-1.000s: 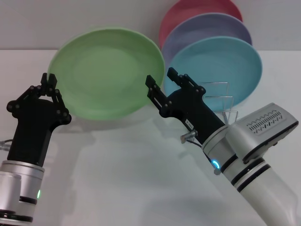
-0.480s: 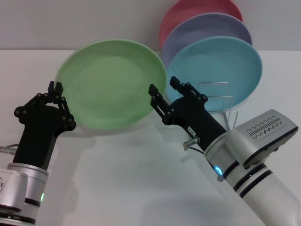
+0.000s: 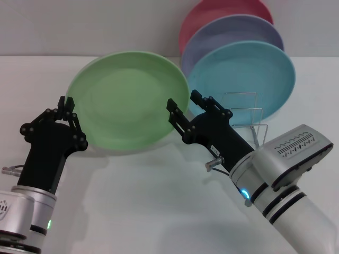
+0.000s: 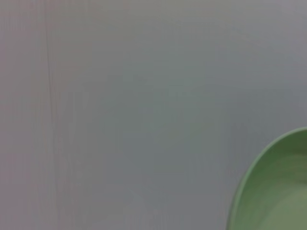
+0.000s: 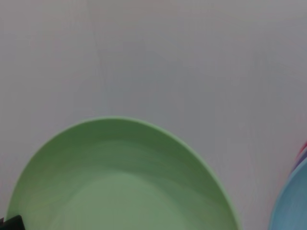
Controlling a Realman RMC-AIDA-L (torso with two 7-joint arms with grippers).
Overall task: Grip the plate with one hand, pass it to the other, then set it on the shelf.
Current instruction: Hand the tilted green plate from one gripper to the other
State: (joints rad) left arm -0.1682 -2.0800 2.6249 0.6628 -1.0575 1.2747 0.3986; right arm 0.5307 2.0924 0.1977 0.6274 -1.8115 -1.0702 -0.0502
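Now, working left to right in the head view. My left gripper (image 3: 65, 104) sits at the left rim of the green plate (image 3: 127, 98), fingers clenched on that edge, arm rising from the lower left corner. The plate is held up off the white table (image 3: 148, 201), tilted with its face toward me, its shadow on the table below. Left of the plate I see bare table out to the edge of the view, and a wide bare stretch in front between the two arms.

My right gripper (image 3: 181, 106) is at the plate's right rim, jaws spread, one finger just at the rim and the other on the far side toward the rack; I cannot tell whether either finger touches the plate. Its arm runs down to the lower right corner.

Just right of that gripper stands the wire rack (image 3: 249, 114), thin silver loops upright, close behind the fingers, so room there is tight. Three plates stand on edge in a row at the rack: a turquoise plate (image 3: 249, 76) nearest, a lavender plate (image 3: 233, 32) behind it, a red plate (image 3: 212, 13) farthest back. I cannot tell which slots they occupy.

Count: four plates, one rack, two grippers.

The left wrist view shows only the green plate's rim (image 4: 273, 191) against grey wall. The right wrist view shows the plate's upper half (image 5: 120, 182) and a sliver of turquoise rim (image 5: 292, 201).
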